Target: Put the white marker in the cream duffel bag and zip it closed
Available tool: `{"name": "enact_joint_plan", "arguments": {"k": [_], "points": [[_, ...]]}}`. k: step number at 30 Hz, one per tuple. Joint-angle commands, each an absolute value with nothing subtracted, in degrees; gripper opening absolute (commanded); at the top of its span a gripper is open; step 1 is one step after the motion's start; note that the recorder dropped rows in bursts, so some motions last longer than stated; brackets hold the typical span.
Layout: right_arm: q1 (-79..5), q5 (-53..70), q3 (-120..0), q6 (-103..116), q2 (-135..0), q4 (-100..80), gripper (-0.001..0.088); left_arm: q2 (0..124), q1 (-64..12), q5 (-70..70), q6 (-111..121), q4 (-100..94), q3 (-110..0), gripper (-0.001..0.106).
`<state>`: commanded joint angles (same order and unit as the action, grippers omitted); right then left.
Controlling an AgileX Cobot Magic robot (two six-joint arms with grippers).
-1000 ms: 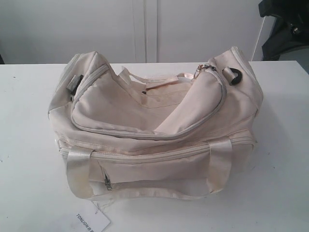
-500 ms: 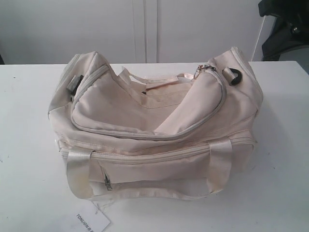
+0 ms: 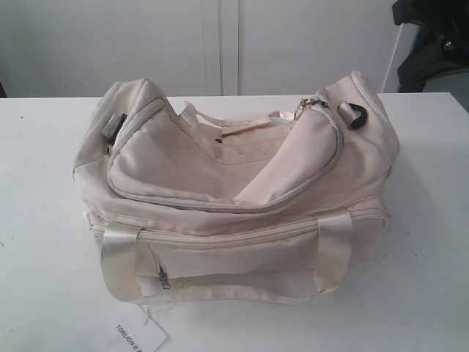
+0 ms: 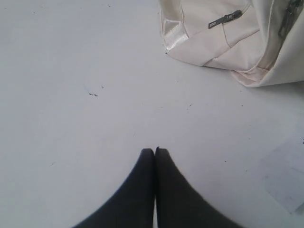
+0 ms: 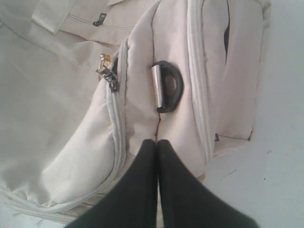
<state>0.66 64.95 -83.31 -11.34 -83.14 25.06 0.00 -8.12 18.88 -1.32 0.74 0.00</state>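
Now we see bag on table, top zipper closed, pull at 1 o'clock; left claw clenched empty over table; right claw clenched empty over bag.

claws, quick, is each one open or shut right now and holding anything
left claw: closed, holding nothing, over the bare table
right claw: closed, holding nothing, over the cream duffel bag

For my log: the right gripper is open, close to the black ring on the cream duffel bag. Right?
No: the right gripper is shut, as the right wrist view shows. It is close to the black ring on the cream duffel bag.
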Motion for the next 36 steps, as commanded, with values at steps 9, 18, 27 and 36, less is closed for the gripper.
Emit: {"name": "enact_joint_plan", "arguments": {"k": [9, 18, 27, 36], "points": [[0.66, 64.95, -83.31, -11.34, -83.14, 25.06, 0.0, 0.0, -8.12, 18.88, -1.32, 0.74, 0.0, 0.0], [0.66, 65.02, -83.31, -11.34, -83.14, 25.0, 0.0, 0.0, -8.12, 18.88, -1.32, 0.74, 0.0, 0.0], [0.66, 63.01, -83.31, -20.72, -81.29, 23.52, 0.0, 0.0, -8.12, 18.88, -1.32, 0.74, 0.0, 0.0], [0.66, 54.52, -77.25, -23.81, -72.74, 15.94, 0.0, 0.0, -8.12, 18.88, -1.32, 0.74, 0.0, 0.0]]}}
